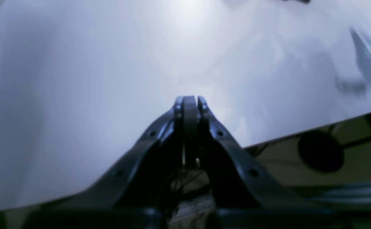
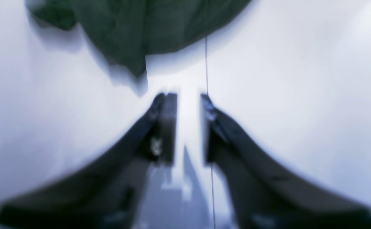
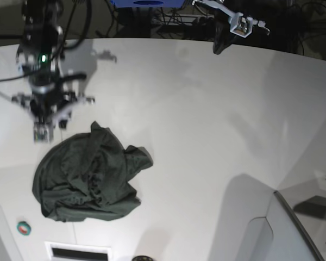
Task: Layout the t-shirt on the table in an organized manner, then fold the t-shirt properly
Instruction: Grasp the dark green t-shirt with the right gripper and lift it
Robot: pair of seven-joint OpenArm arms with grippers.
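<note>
The dark green t-shirt [image 3: 87, 179] lies crumpled in a heap at the front left of the white table [image 3: 206, 136]. My right gripper [image 3: 42, 132] hovers just behind the heap's far left edge. In the right wrist view its jaws [image 2: 188, 95] stand apart with only bare table between them, and the t-shirt [image 2: 141, 28] lies just ahead of the fingertips without touching them. My left gripper [image 3: 220, 46] hangs at the far side of the table, well away from the cloth. In the left wrist view its fingers [image 1: 190, 100] are pressed together over the bare table [image 1: 109, 79], holding nothing.
A raised grey-white panel [image 3: 285, 234] with a dark edge stands at the front right. A small green and red roll [image 3: 24, 228] and a white slotted piece [image 3: 79, 251] sit near the front left edge. A thin dark seam [image 2: 206, 63] crosses the table.
</note>
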